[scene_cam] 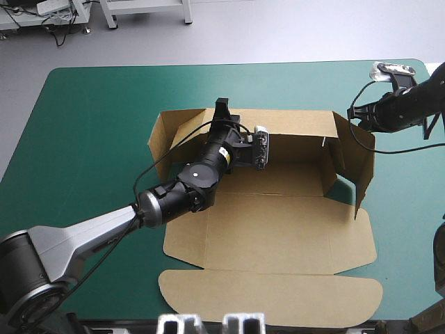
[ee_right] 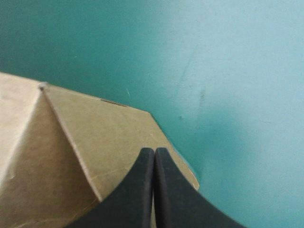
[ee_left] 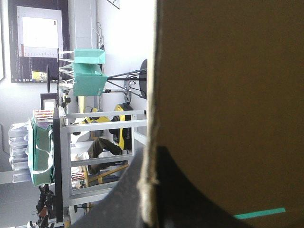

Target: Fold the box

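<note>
The brown box (scene_cam: pixel 278 229) lies open at the table's middle, its back wall (scene_cam: pixel 295 124) and both side walls raised and its lid (scene_cam: pixel 271 296) flat toward the near edge. My left gripper (scene_cam: pixel 222 106) reaches over the back wall's top edge, left of its middle. In the left wrist view the gripper (ee_left: pixel 149 153) is shut on that board edge (ee_left: pixel 151 118), one black finger on each side. My right gripper (scene_cam: pixel 353 115) is at the far top corner of the right wall (scene_cam: pixel 356 163). There the gripper (ee_right: pixel 154 150) is shut against the face of a brown flap (ee_right: pixel 109 137), with no board between its fingers.
Teal-green cover (scene_cam: pixel 90 118) surrounds the box, with wide room to the left and behind it. The table's right edge runs well clear of the right wall. The left arm (scene_cam: pixel 188 184) lies across the box's left half.
</note>
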`<state>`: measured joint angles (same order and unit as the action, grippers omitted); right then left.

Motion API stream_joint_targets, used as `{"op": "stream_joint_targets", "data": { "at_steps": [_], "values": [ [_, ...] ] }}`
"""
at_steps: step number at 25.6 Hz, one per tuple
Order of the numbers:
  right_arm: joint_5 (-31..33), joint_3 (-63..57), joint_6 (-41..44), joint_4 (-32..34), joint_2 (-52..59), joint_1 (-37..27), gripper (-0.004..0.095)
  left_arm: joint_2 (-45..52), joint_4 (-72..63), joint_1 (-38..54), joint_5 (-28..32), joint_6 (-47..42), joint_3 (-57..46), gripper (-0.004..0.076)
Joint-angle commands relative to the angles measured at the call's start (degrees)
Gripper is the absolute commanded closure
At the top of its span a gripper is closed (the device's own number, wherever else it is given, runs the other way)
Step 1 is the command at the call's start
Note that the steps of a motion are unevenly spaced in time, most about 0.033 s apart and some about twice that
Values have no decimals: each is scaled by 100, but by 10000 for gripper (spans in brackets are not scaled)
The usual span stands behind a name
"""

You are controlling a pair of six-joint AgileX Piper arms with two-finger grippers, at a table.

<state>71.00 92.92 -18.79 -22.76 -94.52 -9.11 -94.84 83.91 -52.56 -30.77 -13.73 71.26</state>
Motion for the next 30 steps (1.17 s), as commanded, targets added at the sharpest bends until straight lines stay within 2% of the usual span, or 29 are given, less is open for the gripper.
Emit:
{"op": "stream_joint_targets", "data": {
  "at_steps": [1,4,6,13,16,17,20,23,25,27,28,29,30],
  "values": [
    [53,-153,-296,-469,446,-6,927,278,165,-26,-147,-82,153,734],
    [-43,-618,-548,-604,563,-6,927,278,83,-26,-147,-82,153,734],
    [-331,-1065,-725,-734,684,-6,927,278,-3,-26,-141,-82,153,734],
    [-1817,-2704,-1981,-1884,1443,-6,927,278,-95,-26,-126,-82,153,734],
    [-2493,-3415,-2676,-2368,1687,-6,927,278,-95,-26,-126,-82,153,734],
    [-2851,-3837,-3209,-2697,1829,-6,927,278,-95,-26,-126,-82,153,734],
    [-3121,-4261,-3946,-3100,1961,-6,927,278,-95,-26,-126,-82,153,734],
    [-3047,-4348,-4409,-3061,1988,-6,926,278,-95,-26,-126,-82,153,734],
    [-3060,-4337,-4398,-2906,1999,-6,876,278,-95,-26,-126,-82,153,734],
    [-3045,-4294,-4291,-2638,2039,-6,773,278,-95,-26,-126,-82,153,734],
    [-2969,-4276,-4218,-2311,2101,-6,643,278,-95,-26,-126,-82,153,734],
    [-2875,-4235,-4149,-2138,2111,-6,597,278,-95,-26,-126,-82,153,734],
    [-2674,-4123,-3932,-1676,2160,-6,515,278,-95,-26,-126,-82,153,734]
  ]
}}
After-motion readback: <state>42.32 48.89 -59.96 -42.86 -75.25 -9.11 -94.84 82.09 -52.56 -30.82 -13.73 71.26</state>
